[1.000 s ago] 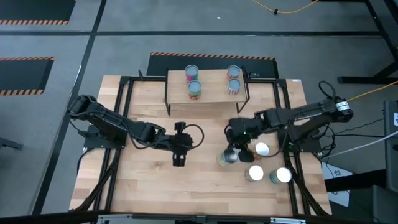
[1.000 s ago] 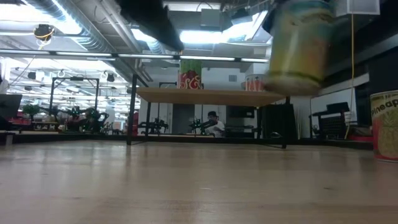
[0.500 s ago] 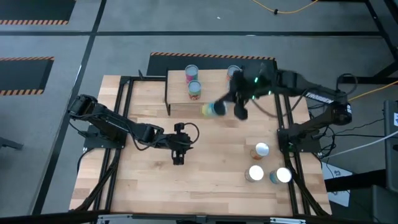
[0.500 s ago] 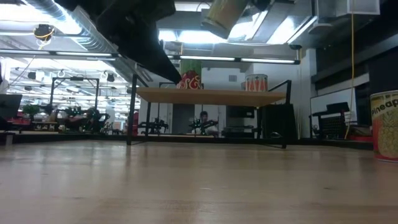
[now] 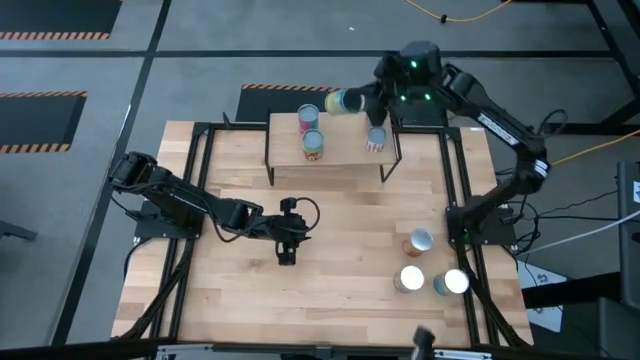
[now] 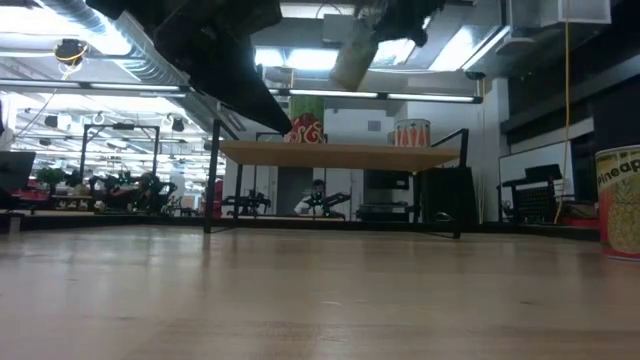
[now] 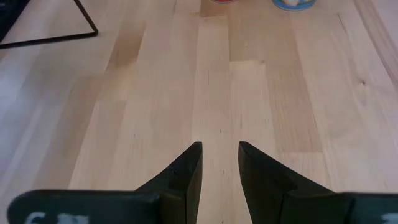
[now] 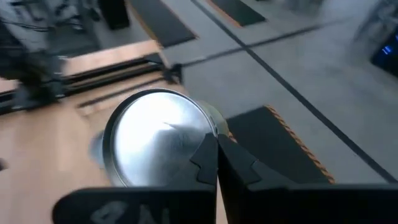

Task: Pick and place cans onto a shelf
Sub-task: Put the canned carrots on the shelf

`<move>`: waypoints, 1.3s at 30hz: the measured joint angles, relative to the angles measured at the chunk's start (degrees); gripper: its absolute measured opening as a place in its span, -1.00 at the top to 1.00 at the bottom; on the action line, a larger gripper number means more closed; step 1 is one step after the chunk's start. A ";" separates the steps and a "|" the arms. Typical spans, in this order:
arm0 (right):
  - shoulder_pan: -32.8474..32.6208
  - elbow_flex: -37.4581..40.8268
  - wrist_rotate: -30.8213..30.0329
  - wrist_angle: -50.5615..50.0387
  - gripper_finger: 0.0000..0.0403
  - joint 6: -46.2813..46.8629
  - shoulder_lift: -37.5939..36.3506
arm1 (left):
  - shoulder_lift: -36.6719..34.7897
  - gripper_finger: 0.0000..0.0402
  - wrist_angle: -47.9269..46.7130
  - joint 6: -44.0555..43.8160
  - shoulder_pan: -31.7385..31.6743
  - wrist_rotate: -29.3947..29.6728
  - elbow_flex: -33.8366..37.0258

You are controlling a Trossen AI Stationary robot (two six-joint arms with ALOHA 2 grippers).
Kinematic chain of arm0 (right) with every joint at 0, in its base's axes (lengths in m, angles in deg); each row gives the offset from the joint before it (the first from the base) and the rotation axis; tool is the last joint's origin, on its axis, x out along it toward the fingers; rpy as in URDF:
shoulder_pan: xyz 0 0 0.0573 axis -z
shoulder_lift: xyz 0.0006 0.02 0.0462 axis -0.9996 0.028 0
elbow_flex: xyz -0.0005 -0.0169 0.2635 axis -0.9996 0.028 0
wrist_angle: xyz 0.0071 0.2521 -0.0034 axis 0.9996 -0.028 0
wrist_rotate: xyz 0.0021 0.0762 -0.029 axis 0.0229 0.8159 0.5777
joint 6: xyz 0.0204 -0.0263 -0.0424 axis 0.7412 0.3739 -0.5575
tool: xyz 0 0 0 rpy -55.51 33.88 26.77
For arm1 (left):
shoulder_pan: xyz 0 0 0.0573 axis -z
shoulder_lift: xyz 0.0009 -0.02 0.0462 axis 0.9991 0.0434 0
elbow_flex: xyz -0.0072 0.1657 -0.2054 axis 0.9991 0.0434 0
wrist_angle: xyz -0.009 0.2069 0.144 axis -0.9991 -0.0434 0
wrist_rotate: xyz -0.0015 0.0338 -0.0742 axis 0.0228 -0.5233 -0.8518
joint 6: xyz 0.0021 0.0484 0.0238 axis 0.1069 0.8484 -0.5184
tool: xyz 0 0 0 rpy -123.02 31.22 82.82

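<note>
We are holding a tilted yellow-labelled silver-topped tin (image 5: 347, 100), pinched in the right gripper (image 5: 372, 100), above the wooden black-legged shelf (image 5: 345, 150) for placing; left gripper (image 5: 287, 256) is waiting above the table, jaws slightly spread.

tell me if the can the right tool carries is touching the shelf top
Apart. The low view shows the carried can, tilted, in the right tool, with clear open space between it and the shelf board.
</note>
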 joint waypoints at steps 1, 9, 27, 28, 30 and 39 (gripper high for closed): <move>0.99 -1.13 0.00 -0.60 0.98 0.00 1.51 | 0.00 0.52 0.00 0.01 0.00 0.00 0.00; 5.61 -5.37 2.56 -6.15 0.98 0.00 11.38 | 0.02 0.52 -0.02 0.02 0.00 0.02 0.00; 7.77 -5.43 5.68 -10.58 0.97 0.20 16.32 | 0.04 0.52 -0.07 0.02 0.02 0.03 0.00; 7.77 -5.43 6.05 -10.61 0.97 0.17 16.53 | 0.04 0.52 -0.07 0.01 0.02 0.03 0.00; 7.77 -5.43 6.29 -10.61 0.97 0.20 17.02 | 0.04 0.52 -0.07 0.02 0.02 0.04 0.00; 7.77 -5.45 6.19 -10.19 0.92 0.20 17.35 | 0.04 0.52 -0.07 0.02 0.02 0.03 0.00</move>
